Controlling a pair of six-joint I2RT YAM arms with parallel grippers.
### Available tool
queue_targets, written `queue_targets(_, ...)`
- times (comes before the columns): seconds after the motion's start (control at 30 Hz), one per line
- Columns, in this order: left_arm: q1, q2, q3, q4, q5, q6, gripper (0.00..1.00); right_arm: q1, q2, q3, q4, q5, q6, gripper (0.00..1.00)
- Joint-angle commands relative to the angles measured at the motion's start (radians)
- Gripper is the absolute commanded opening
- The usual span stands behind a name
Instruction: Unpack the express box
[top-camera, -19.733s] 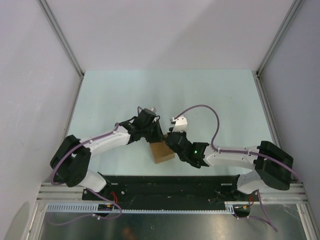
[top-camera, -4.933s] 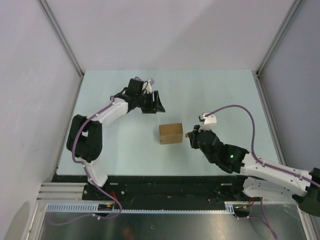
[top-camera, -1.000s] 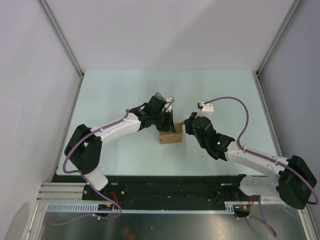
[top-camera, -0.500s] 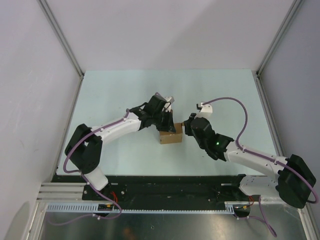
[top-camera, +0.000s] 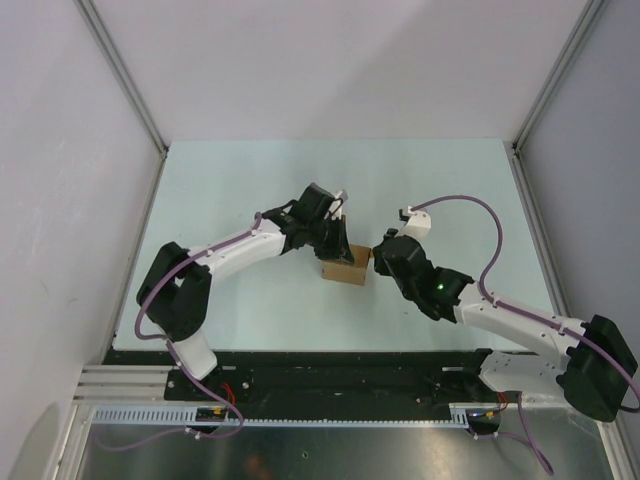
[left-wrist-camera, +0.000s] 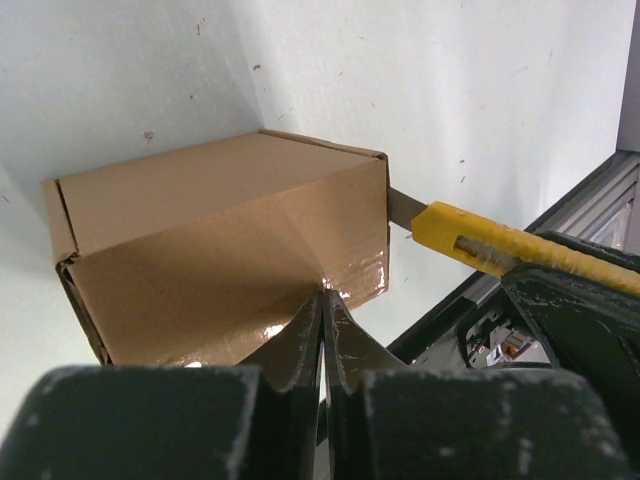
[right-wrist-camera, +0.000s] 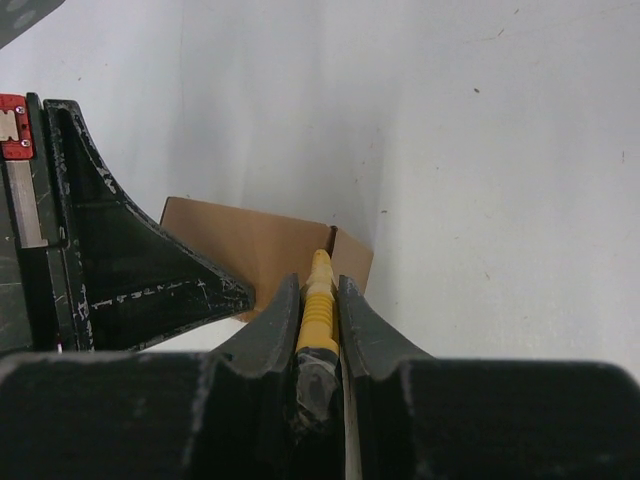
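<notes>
The express box (top-camera: 346, 267), a small brown cardboard cube with its flaps down, sits mid-table between both arms. My left gripper (top-camera: 331, 243) is shut with nothing in it, and its tips (left-wrist-camera: 323, 296) rest on the glossy taped top of the box (left-wrist-camera: 220, 230). My right gripper (top-camera: 379, 257) is shut on a yellow utility knife (right-wrist-camera: 318, 300). Seen from the left wrist, the knife (left-wrist-camera: 500, 246) has its metal blade (left-wrist-camera: 404, 208) touching the box's right edge. The right wrist view shows the knife tip at a seam of the box (right-wrist-camera: 250, 243).
The pale green table (top-camera: 220, 190) is walled by white panels with metal posts (top-camera: 120, 75). A black rail (top-camera: 330, 365) runs along the near edge by the arm bases. My left fingers (right-wrist-camera: 140, 270) appear beside the box in the right wrist view.
Over the last second the right gripper has carried the knife a little nearer and against the box's right edge. The left wrist has shifted slightly, its tips still on the box.
</notes>
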Motion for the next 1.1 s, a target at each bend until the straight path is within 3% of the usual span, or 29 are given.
queue_targets(0.0, -0.012, 0.111, -0.056, -0.122, -0.088, 0.011, 0.07, 0.039, -0.001, 0.046, -0.042, -0.082, 0.042, 0.0)
queue_targets(0.9, -0.014, 0.157, 0.019, -0.12, -0.053, -0.018, 0.06, 0.07, 0.099, 0.243, -0.206, -0.076, 0.176, 0.0)
queue_targets(1.07, -0.009, 0.126, 0.056, -0.119, -0.051, 0.016, 0.11, 0.065, 0.137, 0.243, -0.188, -0.055, 0.131, 0.0)
